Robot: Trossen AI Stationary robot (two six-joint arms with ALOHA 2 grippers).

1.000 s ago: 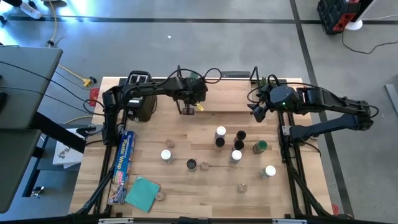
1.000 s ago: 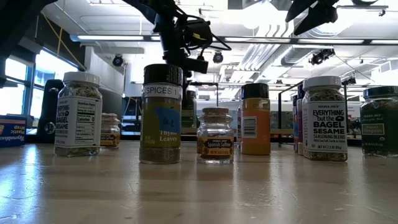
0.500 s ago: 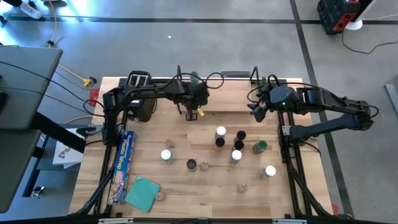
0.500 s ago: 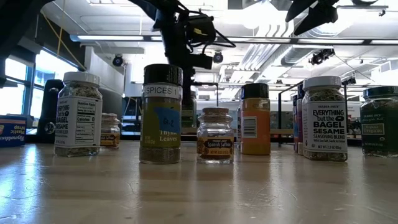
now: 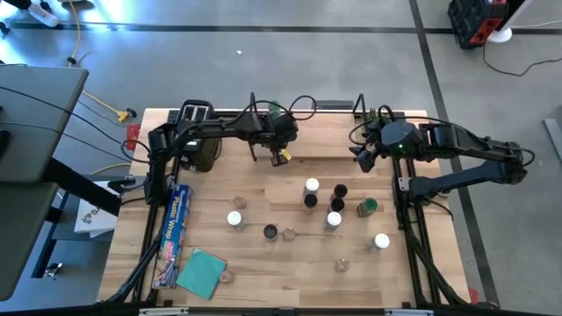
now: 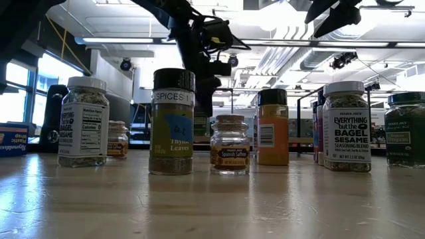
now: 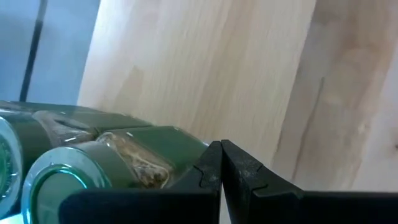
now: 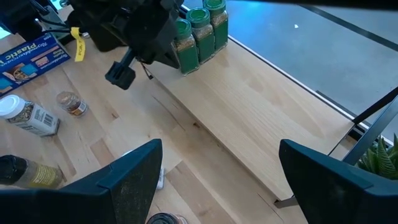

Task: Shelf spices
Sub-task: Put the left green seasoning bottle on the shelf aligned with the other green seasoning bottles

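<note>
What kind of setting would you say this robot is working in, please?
Most likely a robotics lab or workshop set up with kitchen props: the light wooden table stands on a bare concrete floor marked with dark tape lines, and the low view shows exposed ceiling pipes and ducts under strip lighting.

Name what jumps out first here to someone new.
The scatter of spice jars standing loose on the table's front half, with three green-lidded jars already lined up on the wooden shelf at the back. The left gripper, fingers shut, sits right beside those shelved jars, while the right gripper hangs open over the shelf's other end.
</note>
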